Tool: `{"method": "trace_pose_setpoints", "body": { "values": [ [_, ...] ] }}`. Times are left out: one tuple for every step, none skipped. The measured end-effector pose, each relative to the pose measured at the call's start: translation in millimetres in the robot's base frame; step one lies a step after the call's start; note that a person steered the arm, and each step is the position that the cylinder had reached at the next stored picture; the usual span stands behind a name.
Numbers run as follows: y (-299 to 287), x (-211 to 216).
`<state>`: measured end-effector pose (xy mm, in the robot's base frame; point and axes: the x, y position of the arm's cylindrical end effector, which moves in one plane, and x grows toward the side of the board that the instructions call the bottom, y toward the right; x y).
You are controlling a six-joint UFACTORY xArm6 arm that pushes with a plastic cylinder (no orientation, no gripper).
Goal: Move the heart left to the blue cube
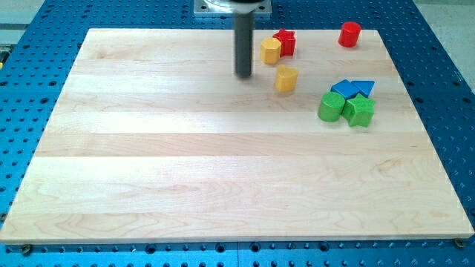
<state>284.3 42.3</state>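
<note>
Currently, my tip (243, 75) is seen gripperless, nothing held, just left of the yellow heart (286, 78), still unapproached, so no circling to its right is judged needed before pushing toward the blue cube (344, 88).

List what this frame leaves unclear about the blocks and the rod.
- Camera view: the blue blocks are partly hidden by the green blocks; shapes and count uncertain.
- Yellow block: too small to confirm it is the heart.
- My tip: the rod's mount is cut off by the view's top.
</note>
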Motion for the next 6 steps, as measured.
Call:
{"method": "trace_pose_setpoints", "body": {
  "values": [
    [87, 7],
    [66, 30],
    [10, 65],
    [-52, 64],
    [-9, 31],
    [103, 32]
  ]
}}
